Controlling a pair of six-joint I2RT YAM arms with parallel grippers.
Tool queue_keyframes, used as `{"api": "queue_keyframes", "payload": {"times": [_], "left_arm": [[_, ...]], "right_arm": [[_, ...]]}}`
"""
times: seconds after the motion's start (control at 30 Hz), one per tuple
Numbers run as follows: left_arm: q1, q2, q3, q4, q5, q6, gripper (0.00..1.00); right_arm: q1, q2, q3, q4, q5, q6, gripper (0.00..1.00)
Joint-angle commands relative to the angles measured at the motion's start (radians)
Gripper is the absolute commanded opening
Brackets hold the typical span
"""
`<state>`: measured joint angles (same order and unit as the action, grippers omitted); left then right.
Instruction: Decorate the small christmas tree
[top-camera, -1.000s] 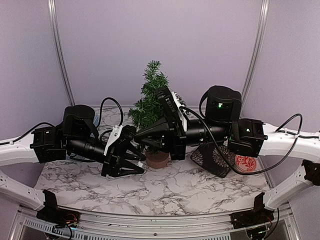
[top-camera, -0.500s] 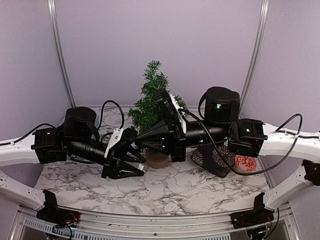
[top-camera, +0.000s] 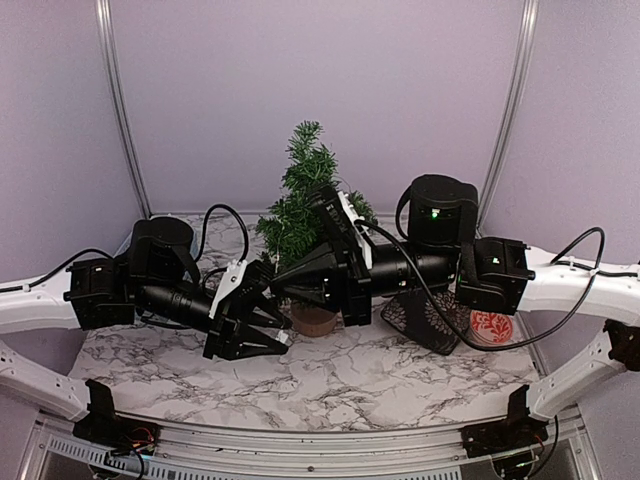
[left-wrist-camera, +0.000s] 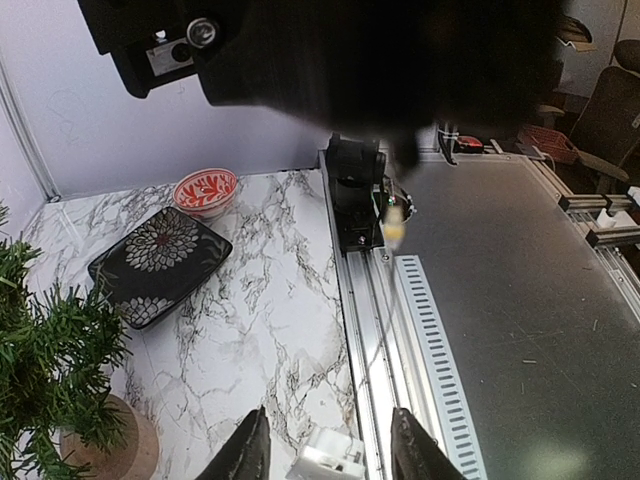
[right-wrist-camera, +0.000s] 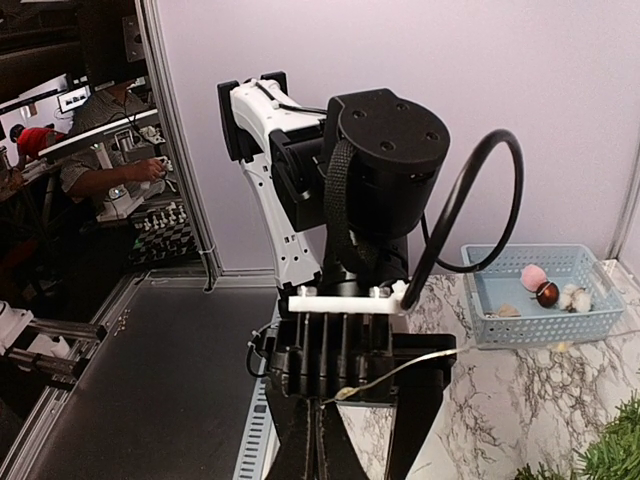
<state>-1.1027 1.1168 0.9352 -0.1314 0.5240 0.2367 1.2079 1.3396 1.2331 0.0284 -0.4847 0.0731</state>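
- Right gripper (top-camera: 278, 283) is clenched. A thin pale thread (right-wrist-camera: 400, 368) runs just past its tips, but I cannot tell whether it is pinched.
- Left gripper (top-camera: 283, 330), just below and beside it, has its fingers part-way apart. A small white piece (left-wrist-camera: 325, 462) sits between them, not visibly clamped. With the two heads this close, a careless reach could knock them together and shake loose whatever is carried.
- Right behind both grippers stands the small christmas tree (top-camera: 303, 185), its stump base (top-camera: 315, 318) just beside the left fingertips. A finger snagging the bristly branches could tip it.
- Farther off, back along the right gripper's own arm, lie a black plate (top-camera: 425, 322) and a red bowl (top-camera: 492, 326). A blue basket (right-wrist-camera: 590, 318) of ornaments sits beyond the left arm.
- Compared with a second ago, the left gripper has sunk a little and the right gripper's nose has dipped slightly. The tree, plate and bowl are unmoved.
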Motion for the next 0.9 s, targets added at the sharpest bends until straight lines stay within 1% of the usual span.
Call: {"api": "queue_keyframes", "payload": {"times": [0.0, 0.17, 0.33, 0.47, 0.6, 0.73, 0.87], "left_arm": [[-0.009, -0.015, -0.036, -0.036, 0.006, 0.012, 0.42], [-0.009, -0.019, -0.042, -0.036, 0.009, 0.013, 0.37], [-0.009, -0.012, -0.041, -0.036, 0.009, 0.020, 0.36], [-0.009, -0.009, -0.041, -0.036, 0.015, 0.028, 0.27], [-0.009, -0.006, -0.038, -0.035, 0.018, 0.032, 0.12], [-0.009, -0.008, -0.034, -0.036, 0.014, 0.034, 0.00], [-0.009, -0.012, -0.031, -0.035, 0.006, 0.028, 0.00]], "right_arm": [[0.005, -0.034, 0.039, 0.061, 0.017, -0.013, 0.00], [0.005, -0.037, 0.037, 0.059, 0.015, -0.013, 0.00], [0.006, -0.037, 0.040, 0.060, 0.015, -0.014, 0.00], [0.005, -0.041, 0.042, 0.058, 0.016, -0.015, 0.00], [0.005, -0.045, 0.040, 0.056, 0.018, -0.015, 0.00], [0.005, -0.054, 0.029, 0.057, 0.030, -0.013, 0.00], [0.005, -0.064, 0.018, 0.059, 0.044, -0.013, 0.00]]}}
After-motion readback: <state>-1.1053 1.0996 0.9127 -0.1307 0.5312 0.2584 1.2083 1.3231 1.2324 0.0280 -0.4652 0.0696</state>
